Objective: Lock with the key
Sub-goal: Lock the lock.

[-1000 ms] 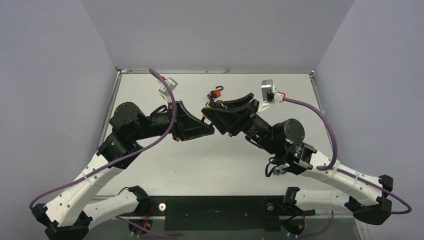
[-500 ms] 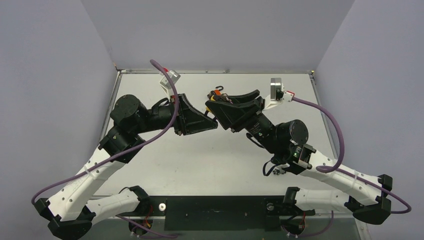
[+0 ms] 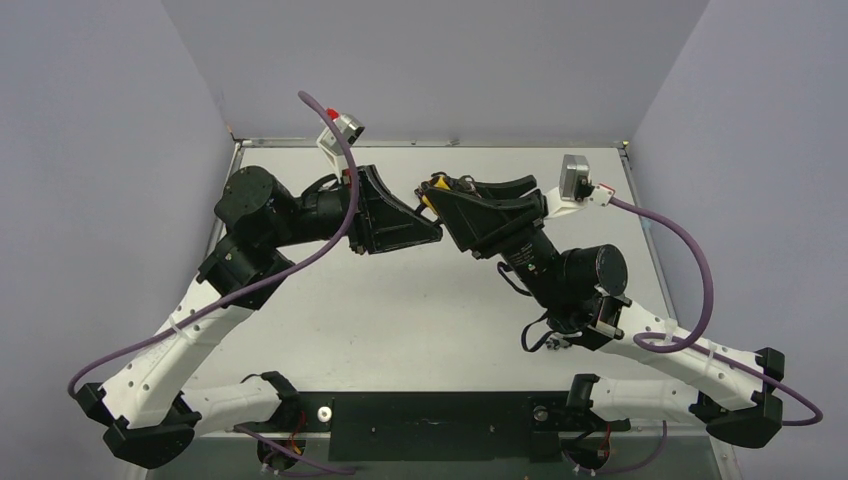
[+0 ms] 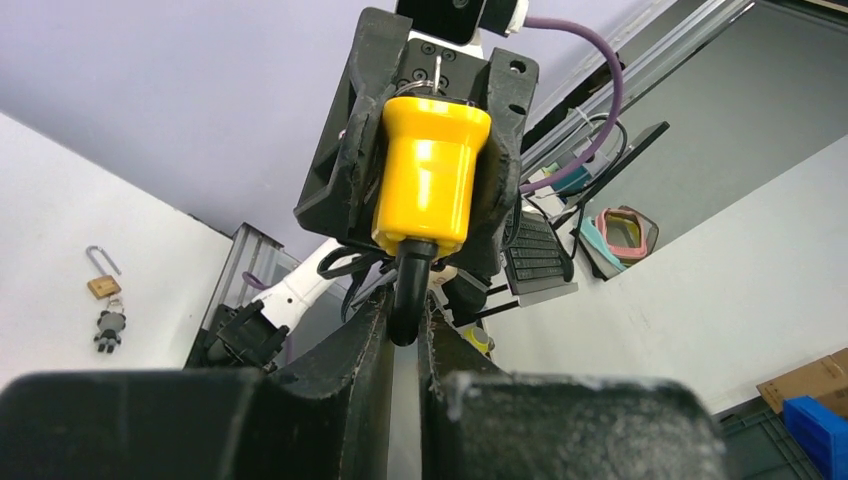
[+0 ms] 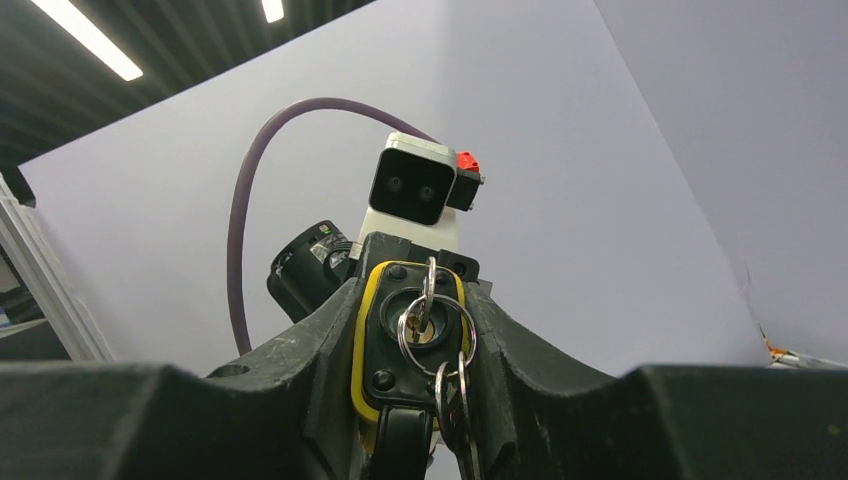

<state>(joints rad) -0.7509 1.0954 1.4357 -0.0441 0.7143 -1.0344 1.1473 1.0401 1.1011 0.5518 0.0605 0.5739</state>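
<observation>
Shackle [image 4: 408, 290], smooth, black and curved, sits pinched in my left tool [image 4: 403, 335]. Held in the air over the white counter [image 3: 400, 320], the glossy yellow padlock [image 4: 430, 180] bridges both tools. My right tool [image 5: 415, 300] clamps its rounded body, with a silver key [image 5: 428, 300] and thin wire rings [image 5: 437, 340] at its black keyhole face.

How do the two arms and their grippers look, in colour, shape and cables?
The left arm and right arm have white lower links and round black joints. The left gripper and right gripper are black wedges. A purple cable runs along each arm to a white camera with a red tab.
</observation>
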